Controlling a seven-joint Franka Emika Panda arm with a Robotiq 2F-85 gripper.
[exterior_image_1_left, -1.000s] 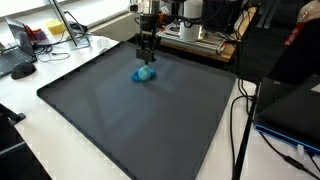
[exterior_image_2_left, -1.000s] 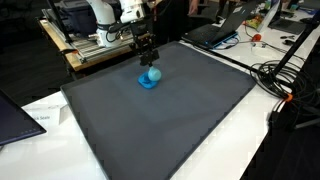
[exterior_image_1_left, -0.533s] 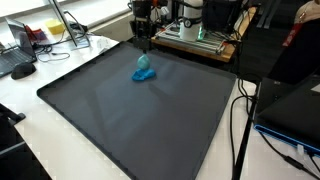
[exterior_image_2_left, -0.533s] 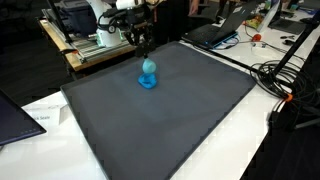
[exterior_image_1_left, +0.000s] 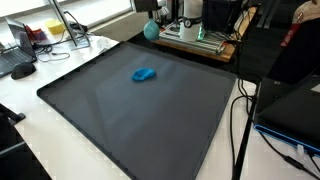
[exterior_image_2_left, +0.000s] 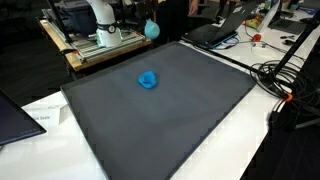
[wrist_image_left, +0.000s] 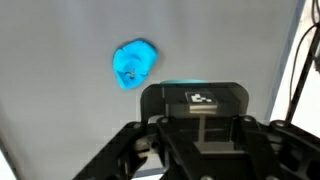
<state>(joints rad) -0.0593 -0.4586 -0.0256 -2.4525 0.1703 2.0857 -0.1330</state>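
The claw (exterior_image_2_left: 151, 21) is closed on a small pale-teal ball (exterior_image_2_left: 152, 29), w/ the jaws pinching it from either side. In the second exterior view the fingers are tiny and dark against the clutter, so the exact contact is prob. as described rather than plain to see. The ball hangs in the air above the far edge of the mat (exterior_image_2_left: 170, 130), near the rack (exterior_image_2_left: 100, 42), and touches nothing but the claw.

It looks light, smooth and round below with a narrower neck at the claw, i.e. plastic or foam, and not fragile. A shape like that would roll on a flat surface and could squirt out of an off-centre pinch. The sound hold is across its widest part, w/ modest squeeze.

Below it and well apart, a blue lump (wrist_image_left: 133, 64) lies on the mat toward the far side. It is bright blue and irregular in outline, w/ a hollow and a dark speck near its middle in the wrist view. Whether it is soft or moulded cannot be told.

The mat is dark grey, matte and flat, and covers most of the white bench (exterior_image_2_left: 245, 140). Black cables (exterior_image_2_left: 278, 75) trail along the bench's edge.
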